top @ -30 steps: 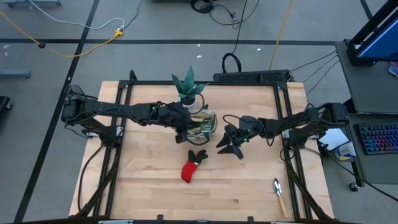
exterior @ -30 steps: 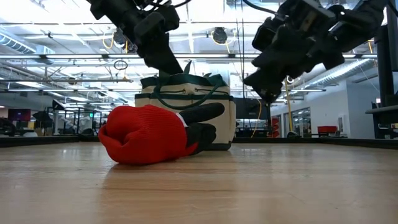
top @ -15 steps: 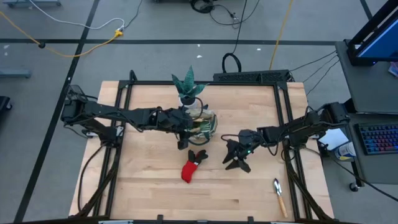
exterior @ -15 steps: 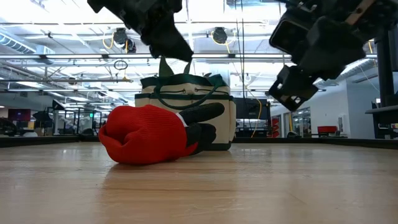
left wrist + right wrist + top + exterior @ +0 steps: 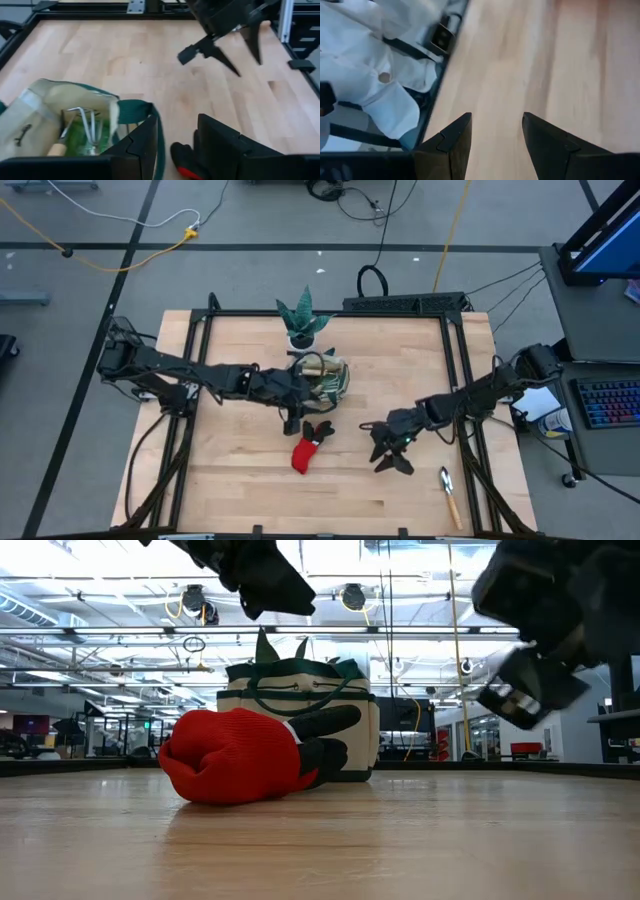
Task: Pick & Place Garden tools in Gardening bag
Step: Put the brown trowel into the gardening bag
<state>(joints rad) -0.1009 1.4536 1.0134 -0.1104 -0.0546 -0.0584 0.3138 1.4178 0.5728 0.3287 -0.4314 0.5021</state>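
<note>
Both tools, left [image 5: 292,418] and right [image 5: 388,454], hang spread and empty over the wooden table [image 5: 240,480] in a bright hall.

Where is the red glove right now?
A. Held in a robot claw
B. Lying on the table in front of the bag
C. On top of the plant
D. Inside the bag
B. The red glove lies on the bare wooden table just in front of the gardening bag, and neither gripper is touching it.

Open-plan lab; ceiling trusses [image 5: 120,635]
</note>
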